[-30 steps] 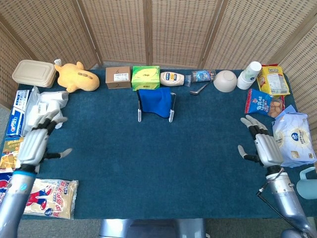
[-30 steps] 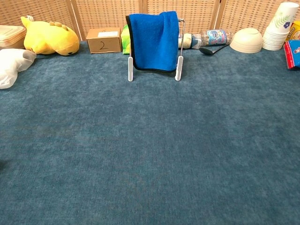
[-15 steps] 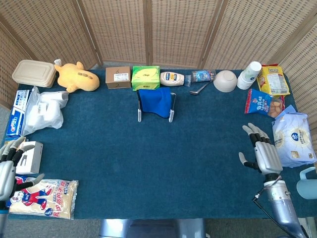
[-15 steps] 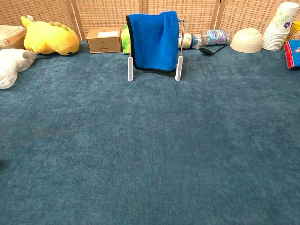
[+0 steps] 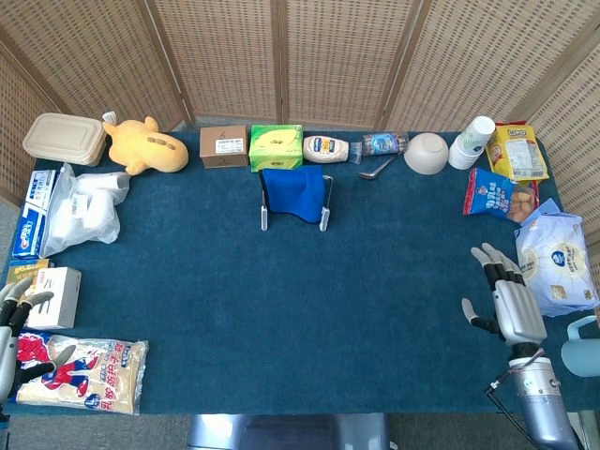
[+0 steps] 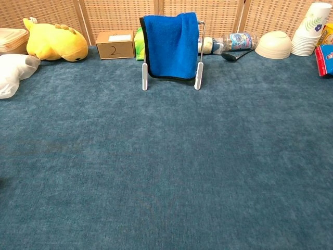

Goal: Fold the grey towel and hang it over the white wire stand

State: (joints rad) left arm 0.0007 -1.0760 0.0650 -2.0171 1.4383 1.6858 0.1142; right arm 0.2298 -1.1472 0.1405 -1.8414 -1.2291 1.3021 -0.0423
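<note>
a towel [image 6: 170, 46], blue with a dark edge in these views rather than grey, hangs folded over a white wire stand [image 6: 144, 76] at the upper middle of the frame, its cloth draped down both sides and the stand's two white feet resting on the dark teal table cover [image 6: 166, 172]. in the head view the left hand [image 5: 11, 323] sits at the far lower left edge of the frame, fingers spread and holding nothing, just beside a printed bag of gloves and a small white box [image 5: 52, 296]. the right hand [image 5: 506, 302] is at the lower right, fingers apart and empty, near a large white bag [image 5: 557, 262]. both hands are well apart from the stand. behind the stand along the top of the table run a yellow plush toy [image 5: 143, 145], a brown cardboard box [image 5: 223, 146], a green box [image 5: 276, 147], a white bowl [image 5: 427, 153] and a stack of paper cups [image 5: 472, 141]. neither hand shows in the chest view.
</note>
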